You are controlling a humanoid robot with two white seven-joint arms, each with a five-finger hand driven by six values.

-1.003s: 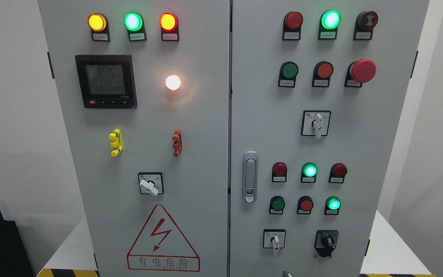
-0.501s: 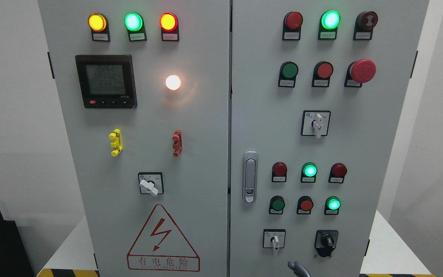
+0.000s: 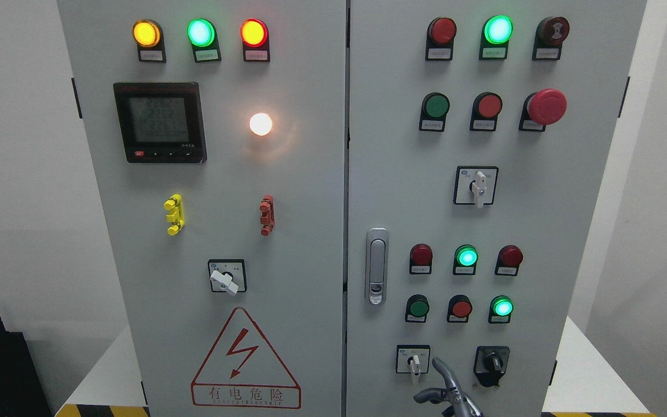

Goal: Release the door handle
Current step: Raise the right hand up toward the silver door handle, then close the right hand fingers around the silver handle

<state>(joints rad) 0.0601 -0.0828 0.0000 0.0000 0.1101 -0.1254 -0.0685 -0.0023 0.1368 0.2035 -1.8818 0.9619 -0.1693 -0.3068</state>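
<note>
The silver door handle (image 3: 376, 266) sits upright in its recess at the left edge of the grey cabinet's right door (image 3: 403, 191), and nothing touches it. My right hand (image 3: 428, 380) rises from the bottom edge, below and to the right of the handle and well apart from it. Its grey fingers (image 3: 443, 370) are spread and hold nothing; one points up beside a small white selector switch (image 3: 413, 361). Both doors look shut. The left hand is out of view.
The right door carries red and green buttons, lit lamps, a red mushroom stop button (image 3: 546, 106) and a black rotary knob (image 3: 491, 364) just right of my hand. The left door (image 3: 223, 191) has a meter and a warning triangle (image 3: 245, 359).
My right hand has come up from the bottom edge: only a fingertip showed a second ago, and now several fingers reach up beside the lower selector switch. The handle and doors have not moved.
</note>
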